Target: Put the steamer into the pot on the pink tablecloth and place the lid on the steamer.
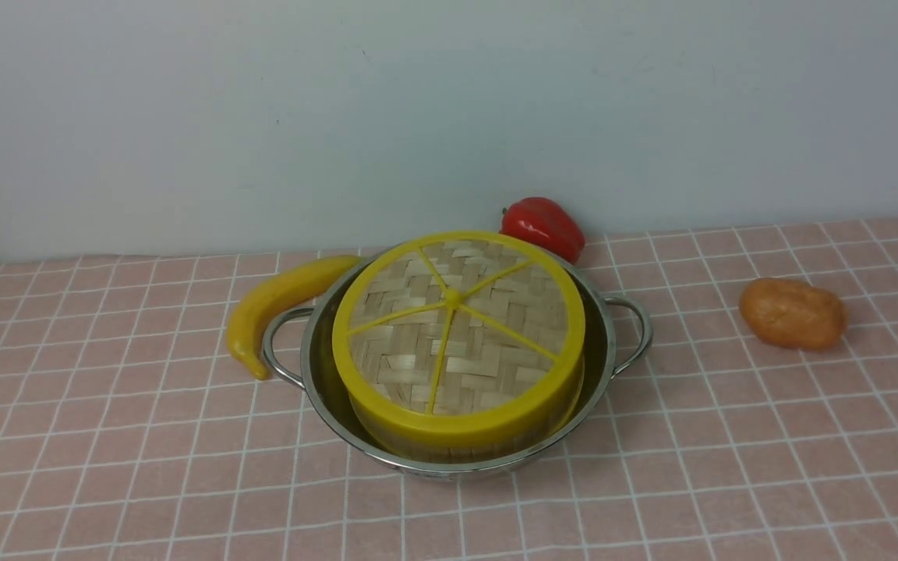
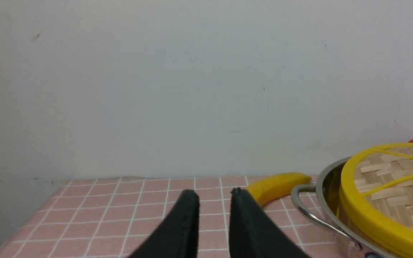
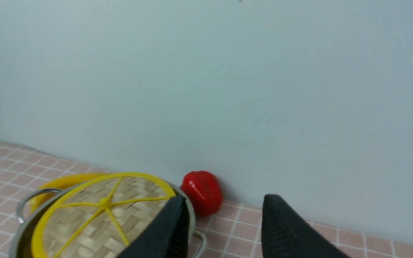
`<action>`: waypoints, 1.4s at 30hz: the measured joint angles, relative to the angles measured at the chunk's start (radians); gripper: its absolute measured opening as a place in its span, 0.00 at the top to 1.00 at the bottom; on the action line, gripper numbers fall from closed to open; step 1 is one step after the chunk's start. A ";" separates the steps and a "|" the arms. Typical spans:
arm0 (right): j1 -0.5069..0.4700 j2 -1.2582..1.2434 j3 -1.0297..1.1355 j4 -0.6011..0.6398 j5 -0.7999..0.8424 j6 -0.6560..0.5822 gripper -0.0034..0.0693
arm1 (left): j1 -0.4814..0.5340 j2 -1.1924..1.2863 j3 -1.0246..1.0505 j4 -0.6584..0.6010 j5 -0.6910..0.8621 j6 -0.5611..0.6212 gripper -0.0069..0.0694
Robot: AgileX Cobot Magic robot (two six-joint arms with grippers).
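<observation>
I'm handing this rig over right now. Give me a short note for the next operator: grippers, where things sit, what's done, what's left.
Left gripper: empty, jaws a narrow gap apart, off to the pot's left.
Right gripper: open, empty, near the pot's right side.
Pot sits on the pink tablecloth; steamer is inside it, lid on top, looking slightly tilted.
Done: both placements.
Left: check that the lid sits properly, then park the arms.

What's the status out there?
Left tool and right tool empty, jaws apart. Lid on steamer in pot. Nothing blocking.
</observation>
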 joint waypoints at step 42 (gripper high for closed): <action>-0.090 -0.439 0.712 -0.083 -0.338 0.005 0.54 | 0.000 0.000 0.000 0.000 0.000 0.000 0.63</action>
